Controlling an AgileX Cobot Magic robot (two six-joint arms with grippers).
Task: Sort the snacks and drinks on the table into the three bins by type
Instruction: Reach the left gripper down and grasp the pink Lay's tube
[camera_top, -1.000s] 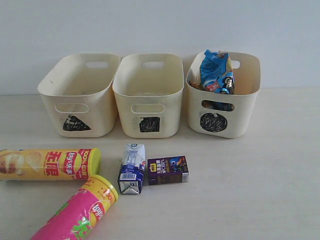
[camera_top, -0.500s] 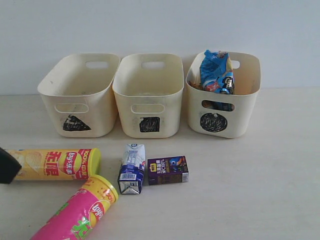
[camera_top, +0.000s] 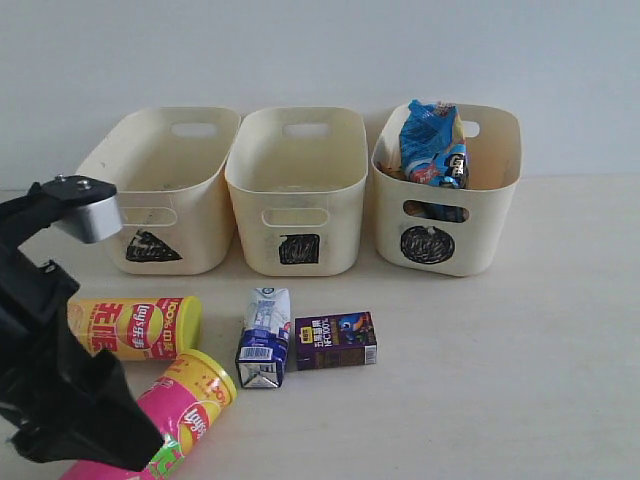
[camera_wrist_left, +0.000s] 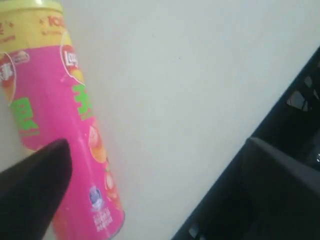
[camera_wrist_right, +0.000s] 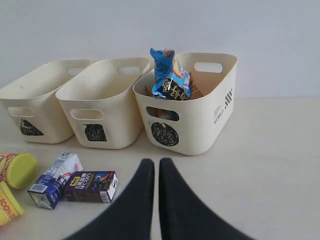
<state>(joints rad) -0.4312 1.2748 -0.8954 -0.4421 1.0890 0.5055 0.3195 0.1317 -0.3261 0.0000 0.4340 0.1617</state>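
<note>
Grippers first; left gripper (camera_wrist_left: 155, 150) has its jaws spread wide and grips nothing; part of the pink can and bare table (camera_wrist_left: 175, 75) show between them; one finger (camera_wrist_left: 35, 190) overlaps the pink can (camera_wrist_left: 50, 100) in the wrist view, contact can't be confirmed; left arm (camera_top: 50, 370) covers that can's lower end in the exterior view. Right gripper (camera_wrist_right: 154, 165) is closed finger to finger, empty, above open table in front of the bins. Pink can lies on its side, angled, its yellow lid just beside the yellow can (camera_top: 135, 327), also on its side. Blue-and-white carton (camera_top: 264, 338) lies flat, touching the purple carton (camera_top: 336, 341) on its right; both sit in front of the middle bin (camera_top: 297, 190). Left bin (camera_top: 160, 190) and middle bin show nothing inside; right bin (camera_top: 470, 215) holds the blue-and-white bag (camera_top: 430, 140), sticking up above the rim; orange wrapper (camera_wrist_right: 194, 92) peeks out beside it.
</note>
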